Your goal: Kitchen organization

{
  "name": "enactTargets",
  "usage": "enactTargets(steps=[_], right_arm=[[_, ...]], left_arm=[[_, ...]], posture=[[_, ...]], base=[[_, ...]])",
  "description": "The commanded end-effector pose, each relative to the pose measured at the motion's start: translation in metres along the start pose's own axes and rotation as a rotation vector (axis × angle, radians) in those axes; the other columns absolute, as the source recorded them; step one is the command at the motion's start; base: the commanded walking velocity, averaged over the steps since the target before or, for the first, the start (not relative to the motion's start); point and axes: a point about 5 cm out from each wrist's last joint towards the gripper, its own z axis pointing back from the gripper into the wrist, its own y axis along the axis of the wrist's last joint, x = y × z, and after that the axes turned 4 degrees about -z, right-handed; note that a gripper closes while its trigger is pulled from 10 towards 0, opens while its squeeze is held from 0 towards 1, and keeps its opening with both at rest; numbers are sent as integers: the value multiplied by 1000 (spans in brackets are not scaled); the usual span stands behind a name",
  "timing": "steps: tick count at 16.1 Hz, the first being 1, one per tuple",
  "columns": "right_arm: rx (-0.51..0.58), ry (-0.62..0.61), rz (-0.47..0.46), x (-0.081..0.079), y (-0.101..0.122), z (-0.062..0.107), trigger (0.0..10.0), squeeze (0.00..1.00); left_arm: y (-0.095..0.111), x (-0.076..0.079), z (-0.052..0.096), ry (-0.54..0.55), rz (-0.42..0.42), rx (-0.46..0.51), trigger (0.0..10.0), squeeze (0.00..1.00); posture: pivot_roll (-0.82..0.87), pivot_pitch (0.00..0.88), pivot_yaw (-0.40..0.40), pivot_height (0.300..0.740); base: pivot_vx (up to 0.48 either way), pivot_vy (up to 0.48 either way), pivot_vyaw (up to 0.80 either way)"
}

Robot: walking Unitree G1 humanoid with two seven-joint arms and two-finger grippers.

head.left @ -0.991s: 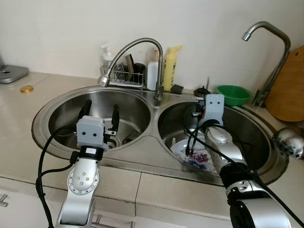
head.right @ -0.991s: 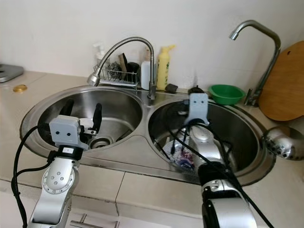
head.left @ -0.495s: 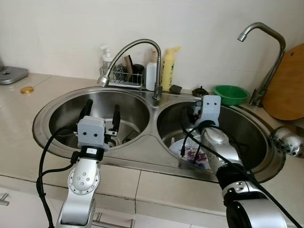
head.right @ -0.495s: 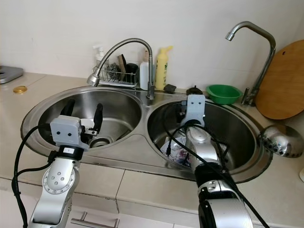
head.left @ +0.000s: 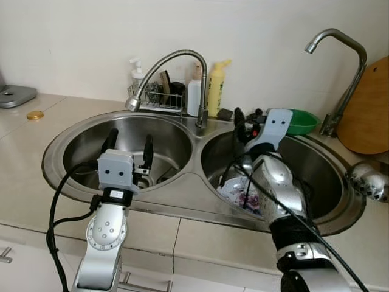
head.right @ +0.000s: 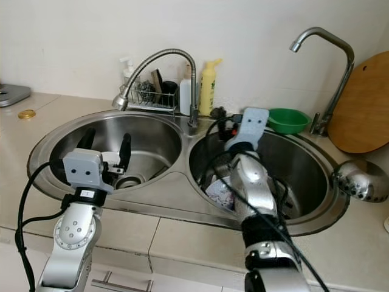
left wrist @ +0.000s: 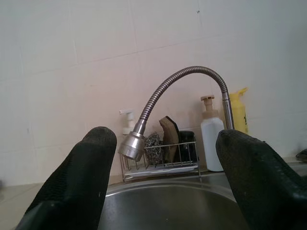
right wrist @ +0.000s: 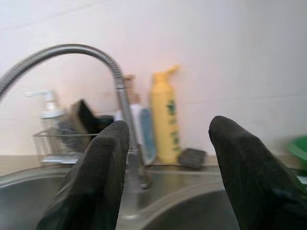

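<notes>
Right end effector (head.left: pixel 246 123), fingers apart and empty, faces yellow bottle (head.left: pixel 217 87); approach level, avoid tap (head.left: pixel 173 64); left end effector (head.left: pixel 127 148) apart, idle.

Gooseneck faucet (head.left: pixel 176 61) over left basin (head.left: pixel 79 140)

sink (head.left: pixel 200 185): brushed steel, softly glossy
flexible tap (head.left: pixel 176 58): ribbed metal, being lit dully
yellow bottle (head.left: pixel 216 85): smooth plastic
green bowl (head.left: pixel 302 120): glossy plastic
board (head.left: pixel 368 112): matt wood
gripper fingers (left wrist: pixel 86 177): black, rough-textured rubber
plate (head.left: pixel 243 193): glazed, patterned
</notes>
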Motion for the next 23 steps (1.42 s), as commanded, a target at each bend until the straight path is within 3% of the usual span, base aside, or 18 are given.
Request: enactTargets(steps=[1, 10, 23], right_arm=[[45, 28, -17, -5, 7, 2, 10000, 0], [81, 103, -2, -17, 11, 12, 10000, 0], [94, 131, 47, -20, 14, 20, 10000, 0]], left_arm=[[5, 2, -1, -11, 6, 14, 10000, 0], [6, 2, 0, -15, 10, 22, 10000, 0], [7, 3, 0, -18, 9, 28, 10000, 0]], posture=[[45, 0, -40, 736], [42, 0, -41, 736], [41, 0, -41, 736]], base=[[0, 465, 0], [0, 465, 0], [0, 465, 0]])
